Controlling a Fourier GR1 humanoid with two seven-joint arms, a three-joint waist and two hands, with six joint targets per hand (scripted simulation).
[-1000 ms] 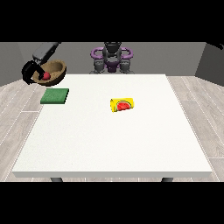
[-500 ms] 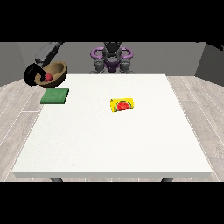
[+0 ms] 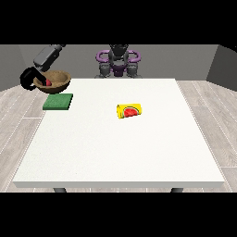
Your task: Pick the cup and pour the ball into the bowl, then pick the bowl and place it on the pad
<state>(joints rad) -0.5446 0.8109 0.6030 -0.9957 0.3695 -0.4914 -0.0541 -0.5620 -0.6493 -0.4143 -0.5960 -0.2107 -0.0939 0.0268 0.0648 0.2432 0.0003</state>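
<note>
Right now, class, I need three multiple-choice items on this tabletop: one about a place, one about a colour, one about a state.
1. Where does the green pad lie?
A. near the table's corner at the view's left
B. at the table's middle
C. at the edge nearest the camera

2. What colour is the ball in the bowl?
A. blue
B. red
C. white

3. How is the yellow cup placed?
A. upright
B. held by a hand
C. lying on its side

Answers: 1 A, the pad sits by that far corner; 2 B, a red ball shows inside the brown bowl; 3 C, the cup lies sideways on the white table, untouched.
</note>
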